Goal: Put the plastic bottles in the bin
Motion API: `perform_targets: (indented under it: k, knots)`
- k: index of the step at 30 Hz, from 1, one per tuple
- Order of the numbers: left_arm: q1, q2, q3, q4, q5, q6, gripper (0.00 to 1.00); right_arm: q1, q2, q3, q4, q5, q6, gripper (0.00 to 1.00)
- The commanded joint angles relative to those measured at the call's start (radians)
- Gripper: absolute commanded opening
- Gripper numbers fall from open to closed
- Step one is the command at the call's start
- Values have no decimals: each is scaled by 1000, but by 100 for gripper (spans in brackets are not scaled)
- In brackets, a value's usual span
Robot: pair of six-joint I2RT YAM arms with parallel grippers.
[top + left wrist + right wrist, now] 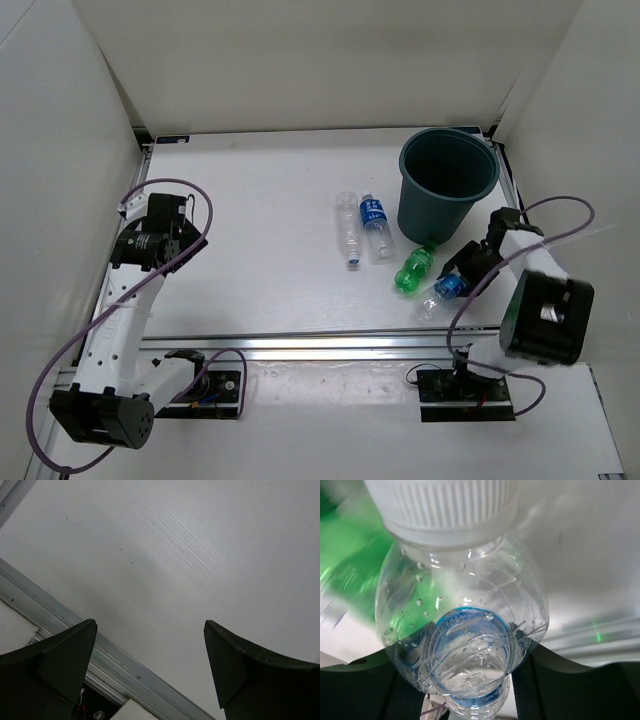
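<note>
Nearest me, the ridged aluminium rail (330, 345) marks the front edge of the white, faintly grained table (200, 555). Beyond that edge on the left, my left gripper (150, 625) hangs with its dark fingers spread wide, with bare board all around it. On the right, my right gripper (470, 680) is clamped on the front bottle (465, 630), thin clear plastic beaded with droplets, with a blue label and a ribbed white cap. This bottle lies close to the rail. The green bottle (414, 268) lies just beside it, towards the bin (430, 215), a smooth, dark, tapering bucket near the far right wall. Left of the bin lie the plain clear bottle (348, 230) and the second blue-label bottle (375, 228), side by side, with open board to their left.
</note>
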Motion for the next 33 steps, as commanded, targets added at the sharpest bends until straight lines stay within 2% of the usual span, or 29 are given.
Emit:
perform_targets:
  k: [1,4,5,7,8,9,11,12,13,18,21,27,28,29,30,31,33]
  knots:
    - [-6,2,-6,25,9,18,100,16,-273,23,-181,-3,42,34]
    - [-6,2,-15,45,0,18,100,16,-446,227,-303,38,65,29]
    - [-6,2,-15,55,0,18,100,16,-496,388,-300,68,65,31]
    - [-6,2,-24,65,0,31,100,7,-507,539,-246,95,52,37]
    - [-6,11,-35,74,0,31,100,7,-474,628,-235,105,39,38]
    - [-6,11,-35,84,0,31,100,7,-378,814,-235,105,24,38]
    - [-6,11,-46,104,0,31,100,7,-205,977,-235,78,-40,36]
    - [-6,11,-58,118,0,31,100,7,-152,1040,-235,78,-53,30]
    - [-6,11,-72,143,23,41,100,16,-106,1136,-235,90,-53,29]
    - [-15,11,-81,155,69,59,100,39,89,1200,-84,141,-53,30]
    - [-15,2,-92,155,69,68,100,62,189,1264,-83,131,-53,34]
    - [-15,11,-101,134,69,56,100,146,306,1264,-54,131,-94,36]
    - [-15,22,-92,123,69,56,100,146,330,1276,-44,131,-103,39]
    - [-15,34,-92,114,69,45,100,155,344,1293,-44,131,-103,52]
    - [-15,34,-83,114,69,45,100,155,358,1309,-44,131,-103,69]
    - [-15,48,-72,114,69,45,100,165,367,1327,-56,142,-103,100]
    - [-15,60,-48,105,69,45,100,165,367,1338,-68,142,-103,100]
